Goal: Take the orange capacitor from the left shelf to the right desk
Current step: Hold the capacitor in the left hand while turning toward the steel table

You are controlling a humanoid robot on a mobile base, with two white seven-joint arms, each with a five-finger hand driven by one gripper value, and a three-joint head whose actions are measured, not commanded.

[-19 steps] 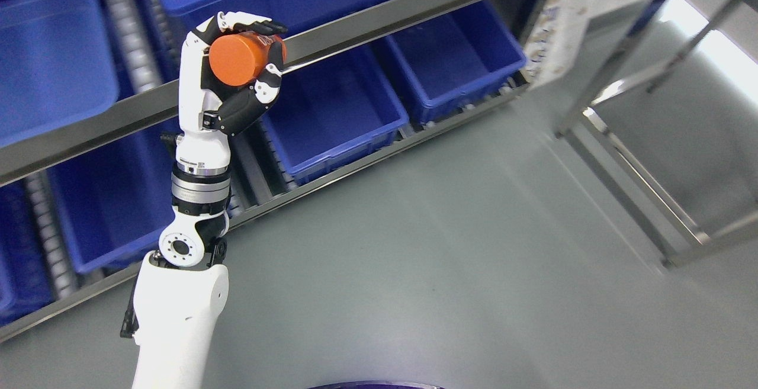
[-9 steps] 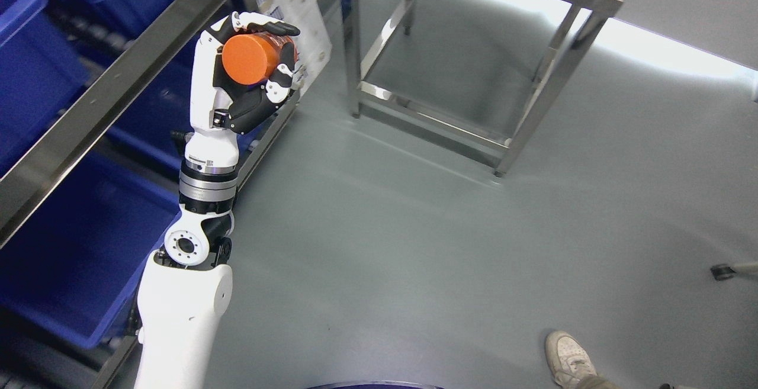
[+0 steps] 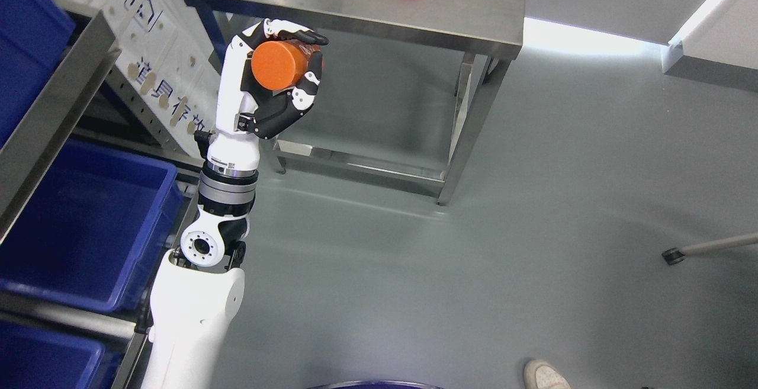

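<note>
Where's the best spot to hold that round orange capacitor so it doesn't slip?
Around its curved side, as the left hand grips the orange cylindrical capacitor now: one finger over the top, others wrapped from below, flat round end left bare. The flat end gives fingers nothing to wrap, so coming in from the side probably holds best.

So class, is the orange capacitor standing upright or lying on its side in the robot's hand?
On its side: the orange capacitor shows its round end to the camera, with the left hand wrapped around its barrel.
</note>
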